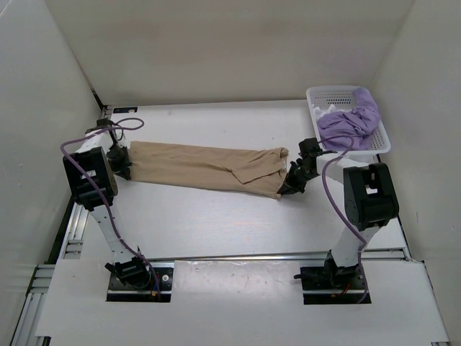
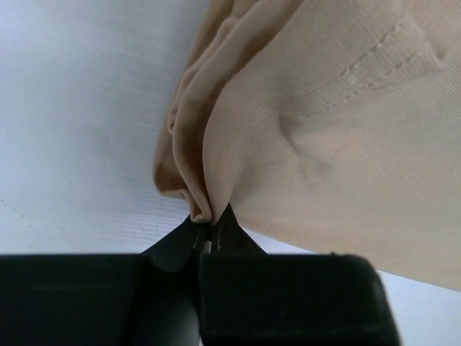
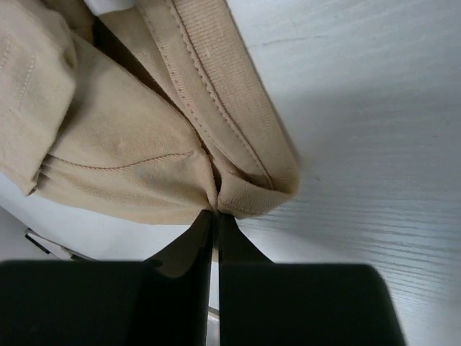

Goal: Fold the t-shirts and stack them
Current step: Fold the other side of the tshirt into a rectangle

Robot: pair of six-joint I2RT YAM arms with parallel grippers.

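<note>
A tan t-shirt (image 1: 205, 168) lies stretched in a long narrow band across the middle of the table. My left gripper (image 1: 124, 167) is shut on its left end; in the left wrist view the bunched tan cloth (image 2: 302, 130) is pinched at the tips of that gripper (image 2: 210, 225). My right gripper (image 1: 287, 185) is shut on the right end, where the ribbed collar of the tan t-shirt (image 3: 144, 144) folds into the closed tips (image 3: 216, 215). A lavender t-shirt (image 1: 351, 121) lies crumpled in the basket, with a bit of white cloth (image 1: 333, 110) beside it.
The white perforated basket (image 1: 317, 95) stands at the back right corner, close behind the right arm. White walls enclose the table on the left, back and right. The arm bases sit on a rail at the near edge.
</note>
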